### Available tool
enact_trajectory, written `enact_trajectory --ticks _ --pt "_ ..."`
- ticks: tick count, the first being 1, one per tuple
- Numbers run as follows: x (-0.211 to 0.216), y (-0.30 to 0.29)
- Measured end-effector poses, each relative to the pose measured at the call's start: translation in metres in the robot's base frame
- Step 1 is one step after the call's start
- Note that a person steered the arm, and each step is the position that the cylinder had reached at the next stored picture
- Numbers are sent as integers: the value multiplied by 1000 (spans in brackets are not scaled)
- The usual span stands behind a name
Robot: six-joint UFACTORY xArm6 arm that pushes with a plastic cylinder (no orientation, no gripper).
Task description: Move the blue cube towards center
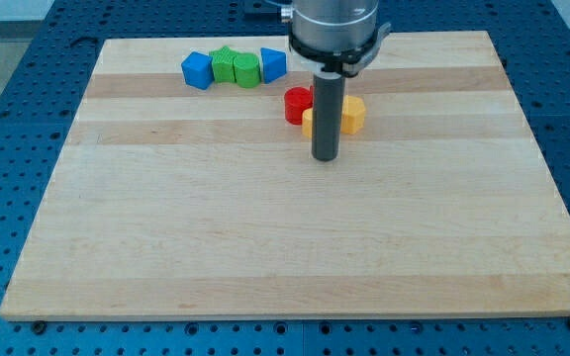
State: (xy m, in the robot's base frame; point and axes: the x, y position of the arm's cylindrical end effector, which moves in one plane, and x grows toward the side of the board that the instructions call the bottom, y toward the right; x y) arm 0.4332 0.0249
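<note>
A blue cube-like block [198, 69] lies at the left end of a row near the view's top. The row continues rightwards with two green blocks [226, 63] [247, 70] and a second blue block [273, 64] with a pointed outline. My tip [325, 158] rests on the board below and to the right of this row, well apart from the blue cube. The rod rises from the tip to the arm's head at the view's top.
A red block [297, 104] and yellow blocks [352, 114] sit just behind the rod, partly hidden by it. The wooden board [265, 247] lies on a blue perforated table [8, 119].
</note>
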Motion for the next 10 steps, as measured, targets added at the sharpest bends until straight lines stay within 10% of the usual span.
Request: enact_trajectory --ticks 5,7,10 --pt "-107 -284" --pt "-191 -265" --pt "-160 -217"
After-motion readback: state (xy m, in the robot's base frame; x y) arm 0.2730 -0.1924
